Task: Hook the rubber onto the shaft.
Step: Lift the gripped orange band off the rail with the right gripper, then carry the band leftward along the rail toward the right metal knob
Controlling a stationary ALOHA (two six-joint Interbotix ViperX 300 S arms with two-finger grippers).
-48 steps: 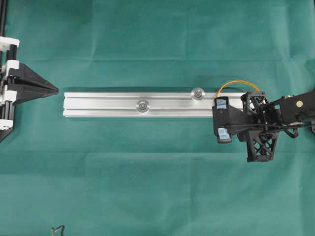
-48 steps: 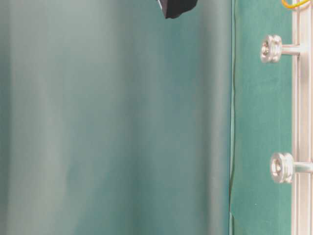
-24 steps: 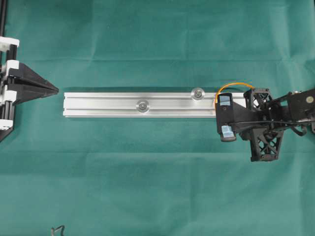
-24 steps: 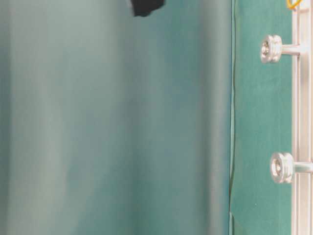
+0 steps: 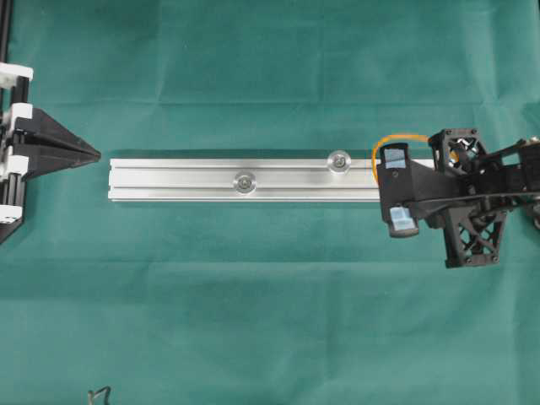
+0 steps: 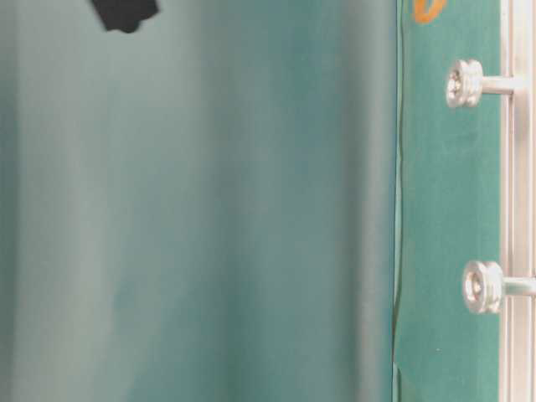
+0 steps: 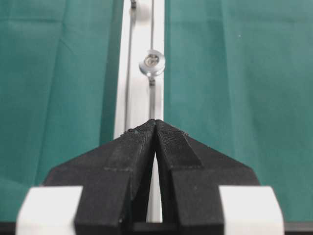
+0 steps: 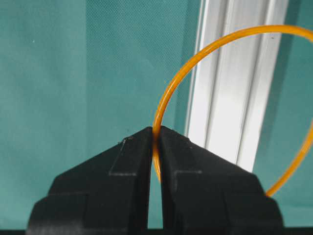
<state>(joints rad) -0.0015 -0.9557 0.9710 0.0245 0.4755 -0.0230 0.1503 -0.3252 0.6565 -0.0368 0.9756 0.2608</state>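
Note:
The rubber (image 8: pixel 182 73) is a thin orange loop pinched at its edge by my shut right gripper (image 8: pixel 155 129). It hangs over the right end of the silver rail (image 5: pixel 186 181), where it shows as an arc (image 5: pixel 396 137) beside the right gripper (image 5: pixel 378 167). Two shafts stand on the rail: one near the middle (image 5: pixel 245 180), one further right (image 5: pixel 339 160). The loop is to the right of both and touches neither. My left gripper (image 5: pixel 91 154) sits shut and empty just off the rail's left end, pointing along the rail (image 7: pixel 139 88) toward a shaft (image 7: pixel 152 61).
Green cloth (image 5: pixel 270 304) covers the table. The table-level view shows both shafts (image 6: pixel 465 82) (image 6: pixel 481 286) sticking out from the rail, a bit of the rubber (image 6: pixel 427 10) at the top, and a dark blurred piece of the right arm (image 6: pixel 124 10).
My right gripper has drawn back to the right along the rail and risen, carrying the rubber with it. The left arm has not moved.

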